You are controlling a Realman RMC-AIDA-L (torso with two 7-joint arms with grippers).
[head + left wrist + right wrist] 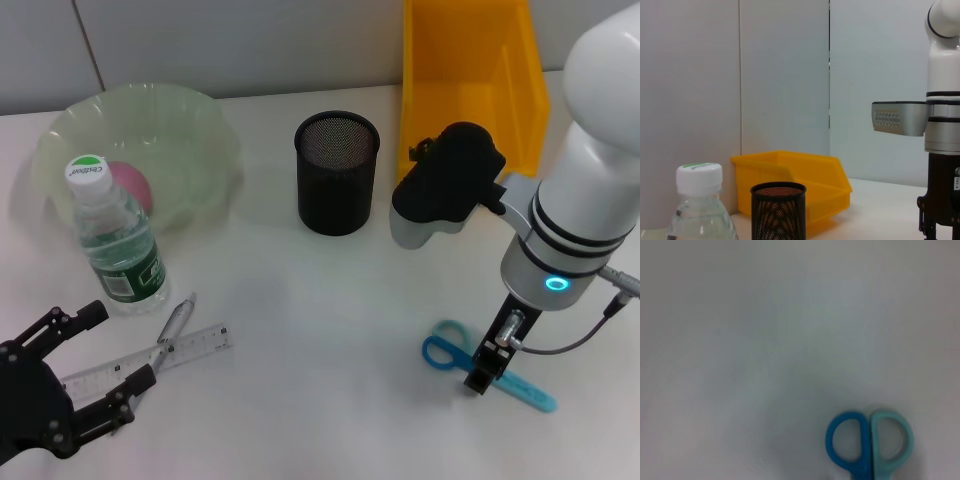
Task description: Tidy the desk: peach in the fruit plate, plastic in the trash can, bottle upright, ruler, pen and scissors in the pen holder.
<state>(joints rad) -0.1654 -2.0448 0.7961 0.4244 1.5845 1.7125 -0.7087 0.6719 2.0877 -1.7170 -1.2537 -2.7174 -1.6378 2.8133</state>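
So you're on the scissors step: the right tool (483, 375) sits low over the scissors (455, 358) near the table's front right corner, though I can't tell if it's pinching them. The left tool (95, 350), spread wide, waits by the ruler (150, 365) and pen (176, 320) front left. Next you'd probably want a firm grip, then a lift to the pen holder (337, 172) mid-table.

Peach (130, 184) in green plate (200, 120), bottle (112, 238) upright, blue scissors (455, 360) flat on desk
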